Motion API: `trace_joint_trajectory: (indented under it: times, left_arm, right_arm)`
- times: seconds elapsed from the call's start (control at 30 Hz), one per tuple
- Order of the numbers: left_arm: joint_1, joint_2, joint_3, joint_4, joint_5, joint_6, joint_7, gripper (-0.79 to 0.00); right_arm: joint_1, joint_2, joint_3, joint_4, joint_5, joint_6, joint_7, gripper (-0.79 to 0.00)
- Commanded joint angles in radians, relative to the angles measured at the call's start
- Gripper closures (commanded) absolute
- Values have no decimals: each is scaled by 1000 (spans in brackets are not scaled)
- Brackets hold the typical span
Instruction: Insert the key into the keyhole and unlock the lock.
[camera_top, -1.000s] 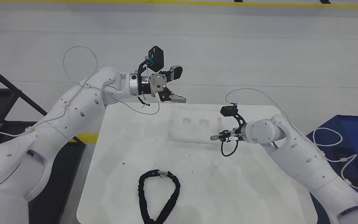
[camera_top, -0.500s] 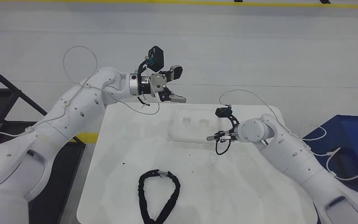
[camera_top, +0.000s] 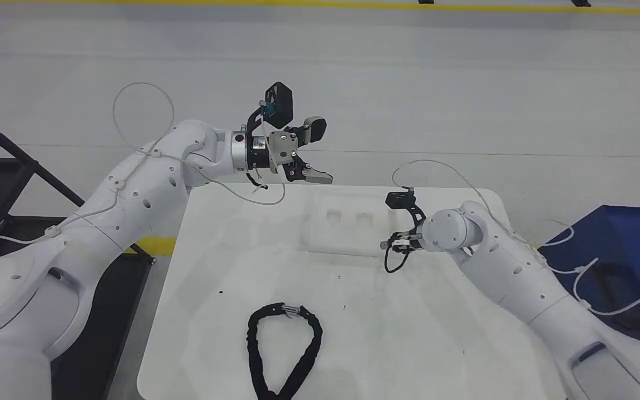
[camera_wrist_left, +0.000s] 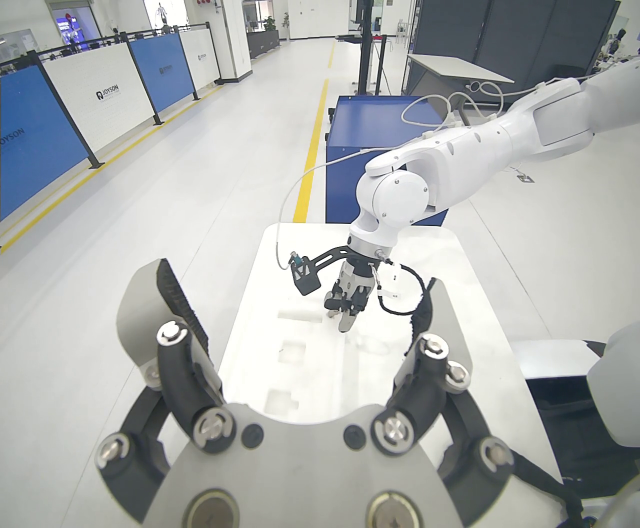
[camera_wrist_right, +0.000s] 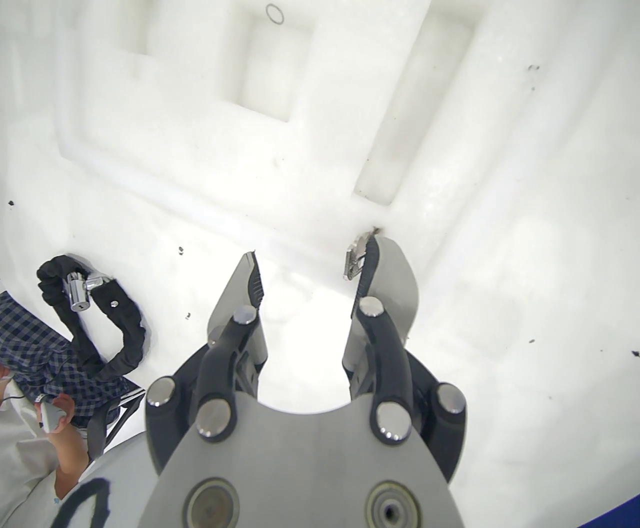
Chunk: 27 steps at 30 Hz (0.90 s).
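The right pincer (camera_wrist_right: 310, 255) has edged toward the foam block (camera_wrist_right: 175, 150), jaws spread; the key (camera_wrist_right: 354, 260) touches one pad's tip.

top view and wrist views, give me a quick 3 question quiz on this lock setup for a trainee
1. True or false: the right jaws are shut on the key.
2. The chain lock lies: A) in the left jaws; B) on the table; C) in the right jaws.
3. Fill in: the left jaws stand ___.
Key: 1 false, they stand open, the key beside one jaw; 2 B; 3 open.
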Motion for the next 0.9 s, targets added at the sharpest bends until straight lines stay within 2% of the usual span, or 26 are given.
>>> trace_joint_trajectory:
  times: [0.0, 0.77, 0.87]
  left_arm:
    - [0, 0, 0, 0, 0, 0, 0, -785]
    - [0, 0, 0, 0, 0, 0, 0, -785]
    - [0, 0, 0, 0, 0, 0, 0, -785]
  right_arm:
    - [1, -2, 0, 3, -13, 7, 2, -391]
    - [2, -36, 4, 56, -132, 54, 0, -212]
    - [1, -42, 6, 68, -138, 57, -3, -142]
